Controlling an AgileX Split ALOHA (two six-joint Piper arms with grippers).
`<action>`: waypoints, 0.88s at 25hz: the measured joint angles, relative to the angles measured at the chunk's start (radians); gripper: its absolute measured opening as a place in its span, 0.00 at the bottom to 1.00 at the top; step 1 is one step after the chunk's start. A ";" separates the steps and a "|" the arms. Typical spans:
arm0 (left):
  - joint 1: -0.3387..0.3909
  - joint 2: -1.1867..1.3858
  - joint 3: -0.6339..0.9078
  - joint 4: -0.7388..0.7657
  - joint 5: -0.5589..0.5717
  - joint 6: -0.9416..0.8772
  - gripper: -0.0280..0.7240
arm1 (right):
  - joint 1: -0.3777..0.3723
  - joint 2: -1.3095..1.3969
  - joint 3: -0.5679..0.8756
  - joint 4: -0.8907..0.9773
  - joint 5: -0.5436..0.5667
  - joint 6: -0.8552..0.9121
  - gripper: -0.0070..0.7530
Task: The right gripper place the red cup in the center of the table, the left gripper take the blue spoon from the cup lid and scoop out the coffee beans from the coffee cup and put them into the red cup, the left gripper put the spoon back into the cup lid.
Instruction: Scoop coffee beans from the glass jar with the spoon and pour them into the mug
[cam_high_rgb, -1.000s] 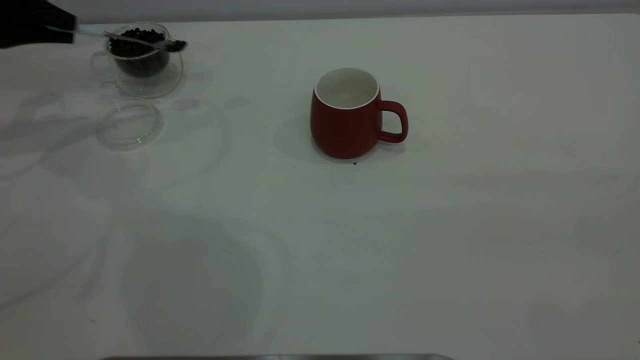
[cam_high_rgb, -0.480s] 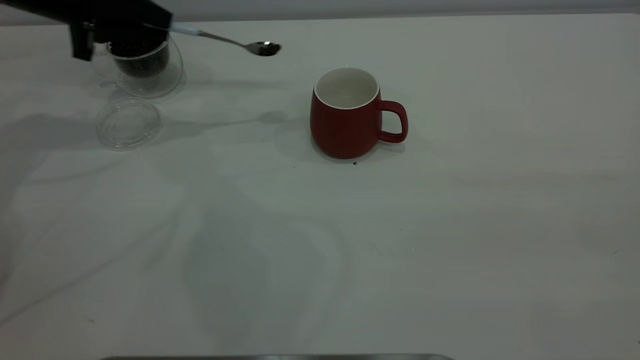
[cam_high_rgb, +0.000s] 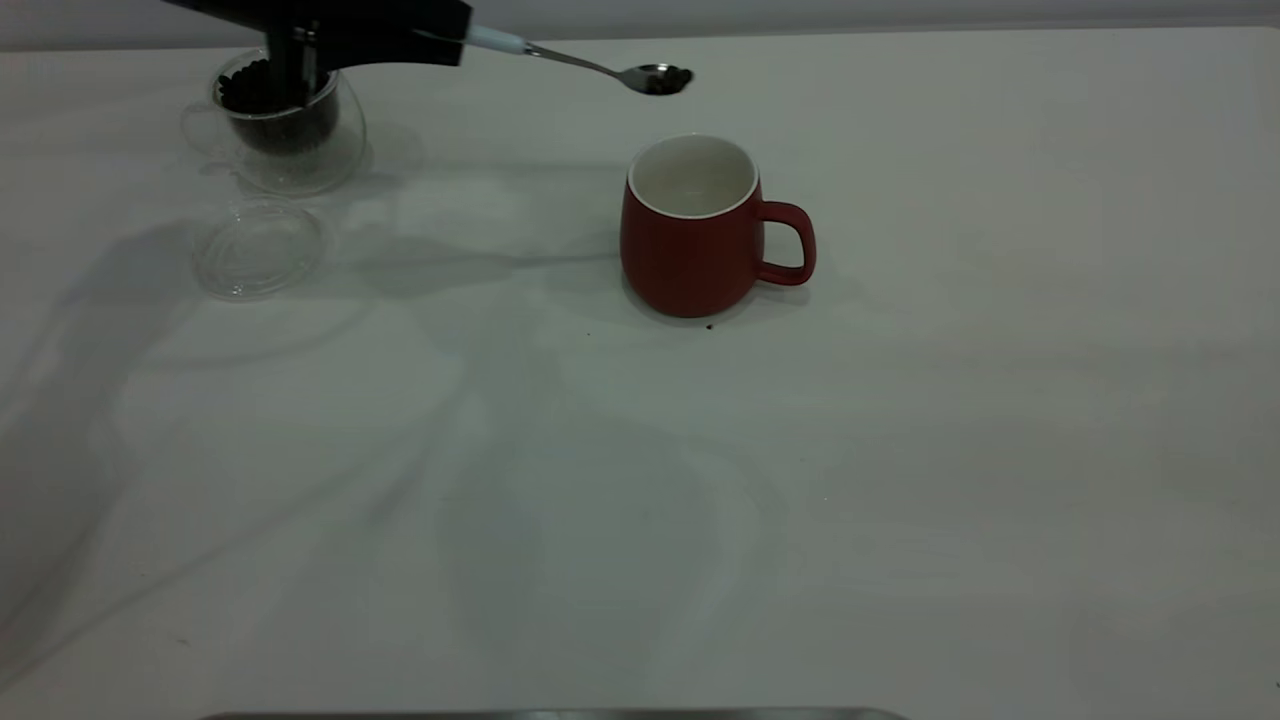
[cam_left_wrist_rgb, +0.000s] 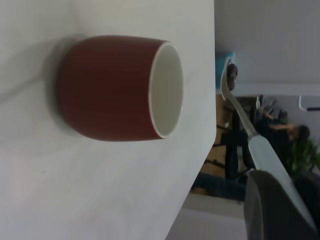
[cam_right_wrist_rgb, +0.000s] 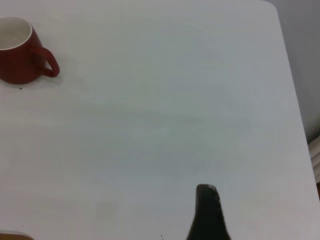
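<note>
— Tool status on your left arm?

— Your left tool (cam_high_rgb: 440, 35) is clamped on the pale handle of the blue spoon (cam_high_rgb: 600, 66), up in the air at the far side of the surface (cam_high_rgb: 900, 450). The spoon reaches out toward the right, its bowl carrying a few coffee beans (cam_high_rgb: 662, 82). In the exterior view the bowl sits just above the far rim of the red cup (cam_high_rgb: 692, 228), not over the middle of its mouth. In your left wrist view the spoon (cam_left_wrist_rgb: 240, 110) is beyond the cup's rim (cam_left_wrist_rgb: 120, 87), clear of it.

— And the red cup itself?

— Upright near the middle of the surface, handle pointing right, white inside with no beans that you can see. A dark speck lies on the surface just at its near foot.

— What's behind the tool?

— The coffee cup (cam_high_rgb: 285, 135), clear glass and holding a heap of beans, stands at the far left; the arm partly covers it. The cup lid (cam_high_rgb: 258, 247) lies flat just in front of it, apart from it, with nothing on it.

— Your right tool?

— Your right tool (cam_right_wrist_rgb: 207, 212) is out of the exterior view. Its wrist view shows one dark finger over bare surface, well away from the red cup (cam_right_wrist_rgb: 20, 52); you cannot tell how it stands.
</note>
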 joint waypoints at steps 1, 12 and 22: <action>-0.007 0.000 0.000 0.000 0.000 0.002 0.20 | 0.000 0.000 0.000 0.000 0.000 0.000 0.79; -0.026 0.000 0.000 -0.001 -0.001 0.077 0.20 | 0.000 0.000 0.000 0.000 0.000 0.000 0.79; -0.029 0.000 0.000 -0.001 -0.038 0.216 0.20 | 0.000 0.000 0.000 0.000 0.000 0.000 0.79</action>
